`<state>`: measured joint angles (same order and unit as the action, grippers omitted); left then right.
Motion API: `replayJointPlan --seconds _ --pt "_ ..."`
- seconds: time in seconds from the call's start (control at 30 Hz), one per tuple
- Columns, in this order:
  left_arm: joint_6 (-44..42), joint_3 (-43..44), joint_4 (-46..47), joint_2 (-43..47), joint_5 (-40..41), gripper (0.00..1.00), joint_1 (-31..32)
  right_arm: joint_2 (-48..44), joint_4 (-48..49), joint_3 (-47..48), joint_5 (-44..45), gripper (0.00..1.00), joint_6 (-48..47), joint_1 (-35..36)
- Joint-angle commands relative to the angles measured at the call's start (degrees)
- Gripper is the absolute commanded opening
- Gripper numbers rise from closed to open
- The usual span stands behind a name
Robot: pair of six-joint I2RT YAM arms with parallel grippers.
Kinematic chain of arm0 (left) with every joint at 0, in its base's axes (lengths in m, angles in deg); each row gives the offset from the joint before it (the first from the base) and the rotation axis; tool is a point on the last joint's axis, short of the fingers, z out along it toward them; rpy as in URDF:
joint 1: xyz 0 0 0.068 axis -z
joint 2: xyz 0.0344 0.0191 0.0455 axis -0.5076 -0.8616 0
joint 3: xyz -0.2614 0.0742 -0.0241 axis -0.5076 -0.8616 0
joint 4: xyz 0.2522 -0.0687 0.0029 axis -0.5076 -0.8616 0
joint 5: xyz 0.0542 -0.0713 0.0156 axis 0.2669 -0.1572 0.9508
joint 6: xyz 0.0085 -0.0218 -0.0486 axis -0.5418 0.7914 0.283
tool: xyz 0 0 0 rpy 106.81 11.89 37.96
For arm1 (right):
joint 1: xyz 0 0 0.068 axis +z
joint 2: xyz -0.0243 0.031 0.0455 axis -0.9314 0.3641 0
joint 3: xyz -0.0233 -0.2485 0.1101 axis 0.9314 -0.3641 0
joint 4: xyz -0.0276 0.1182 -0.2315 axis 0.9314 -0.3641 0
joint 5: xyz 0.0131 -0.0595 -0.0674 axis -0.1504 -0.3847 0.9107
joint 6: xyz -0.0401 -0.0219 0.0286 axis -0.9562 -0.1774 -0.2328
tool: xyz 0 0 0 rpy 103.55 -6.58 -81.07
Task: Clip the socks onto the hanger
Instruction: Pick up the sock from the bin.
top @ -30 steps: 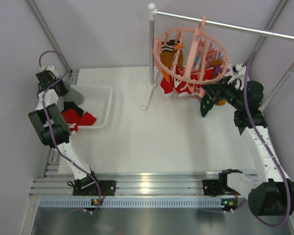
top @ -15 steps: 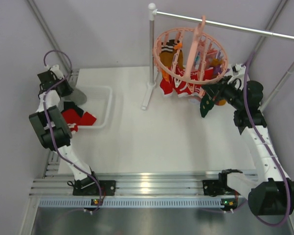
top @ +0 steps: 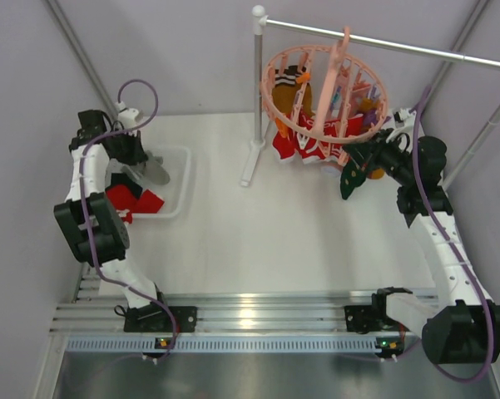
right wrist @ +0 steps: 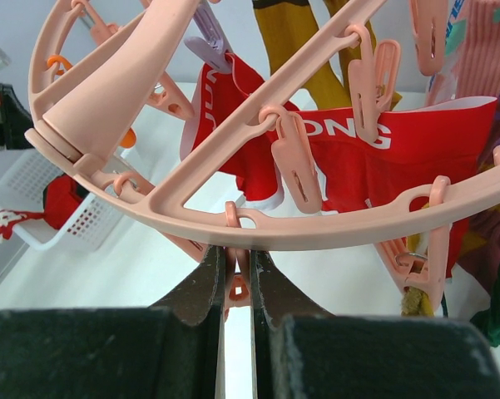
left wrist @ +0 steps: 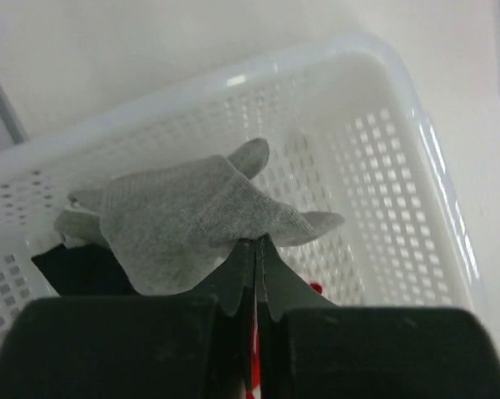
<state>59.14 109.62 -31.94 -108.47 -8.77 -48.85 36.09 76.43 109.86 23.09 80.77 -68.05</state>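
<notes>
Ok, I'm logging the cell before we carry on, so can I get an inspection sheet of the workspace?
Surface: white table, basket at left.
Job's things: hanger on rail, red socks clipped; spare socks in basket.
Clutter: nothing seen.
Grippers: left gripper shut on grey sock; right gripper shut on a clip.
Cables: purple cable loops above left arm.
Surroundings: grey walls.

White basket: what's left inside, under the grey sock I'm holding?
A red sock and dark fabric show in the basket; the grey sock hides whatever lies beneath it.
</notes>
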Motion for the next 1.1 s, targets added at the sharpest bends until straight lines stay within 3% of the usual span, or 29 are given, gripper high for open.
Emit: replayJointPlan --seconds 0.0,0.27,0.53,0.63,0.73,0.93,1.07 --pt "-16.6 2.6 -18.2 -1.2 -1.4 0.0 -0.4 -0.5 -0.3 2.1 -0.5 0.0 -0.7 -0.2" --pt "-31.6 5.9 -38.8 -4.6 5.3 0.0 -1.4 -0.4 -0.7 2.3 -0.4 0.0 -0.8 -0.2" --pt "-33.5 0.9 -37.0 -4.1 18.1 0.0 -2.0 -0.3 -0.5 2.0 -0.3 0.0 -0.9 -0.1" --pt "-32.2 1.4 -35.1 -4.8 17.6 0.14 -2.1 -0.2 -0.3 2.1 -0.3 0.0 -0.8 -0.2" --pt "-29.2 4.5 -32.9 -4.3 14.2 0.37 -2.1 -0.2 -0.5 2.3 -0.3 0.0 -0.8 -0.2" --pt "-22.4 9.3 -23.4 -3.2 9.1 0.5 0.6 0.0 -0.6 2.2 -0.3 0.0 -0.9 -0.2" --pt "-19.2 9.6 -17.4 -6.3 13.7 0.51 3.4 0.2 -0.2 2.0 -0.3 0.0 -0.6 -0.2"
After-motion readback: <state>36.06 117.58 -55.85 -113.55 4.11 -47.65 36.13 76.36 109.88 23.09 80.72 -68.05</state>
